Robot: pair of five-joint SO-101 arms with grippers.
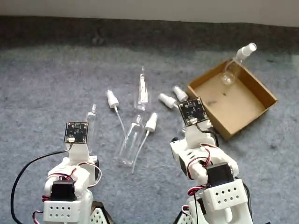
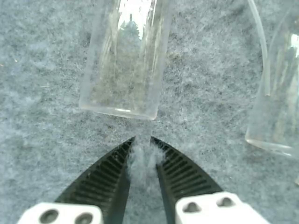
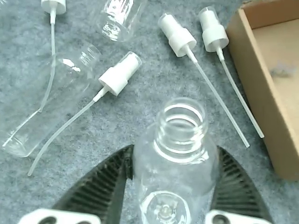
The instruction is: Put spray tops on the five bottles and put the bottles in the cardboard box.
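My right gripper (image 3: 175, 161) is shut on a clear open-necked bottle (image 3: 180, 149), just short of the cardboard box (image 1: 259, 88). One capped bottle (image 1: 236, 63) leans on the box's far corner. Two spray tops (image 3: 177, 35) (image 3: 212, 28) lie beside the box, and a third (image 3: 119, 74) rests against a lying bottle (image 3: 51, 102). My left gripper (image 2: 142, 140) is shut with nothing in it, its tips just short of the base of a lying clear bottle (image 2: 124, 60). Another bottle (image 1: 142, 91) and a fourth spray top (image 1: 112, 99) lie farther out.
Everything sits on grey carpet (image 1: 56, 79). The box (image 3: 261, 84) has low walls and an open top. A second bottle base (image 2: 278, 107) and a thin dip tube (image 2: 260, 46) lie close beside my left gripper. Free carpet stretches to the far left.
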